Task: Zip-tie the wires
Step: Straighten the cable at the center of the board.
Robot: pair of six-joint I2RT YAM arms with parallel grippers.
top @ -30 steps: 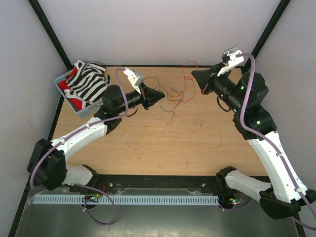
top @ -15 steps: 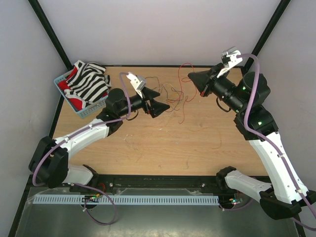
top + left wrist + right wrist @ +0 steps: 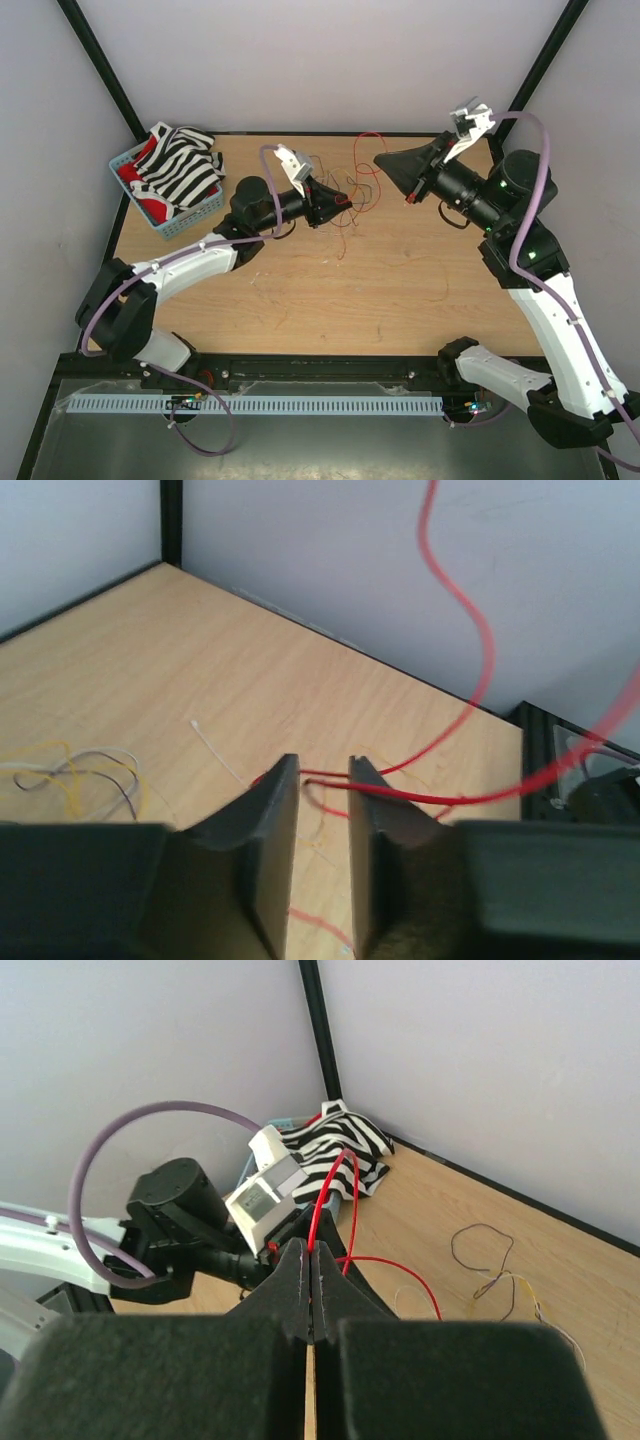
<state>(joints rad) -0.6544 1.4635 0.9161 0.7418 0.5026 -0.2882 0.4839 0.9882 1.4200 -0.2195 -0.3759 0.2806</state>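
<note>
At table's far edge, wires: lying tangled.
right gripper: pinching red wire, jaws closed.
left gripper: straddling red wire, jaws narrowly parted.
zip tie: lying flat just beyond left gripper, slanting leftward.

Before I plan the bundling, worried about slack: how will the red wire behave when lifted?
Probably floppy yet slightly springy: the red wire arcs in a loose loop from the shut right end effector pinching it. Likely very light, being thin.
</note>
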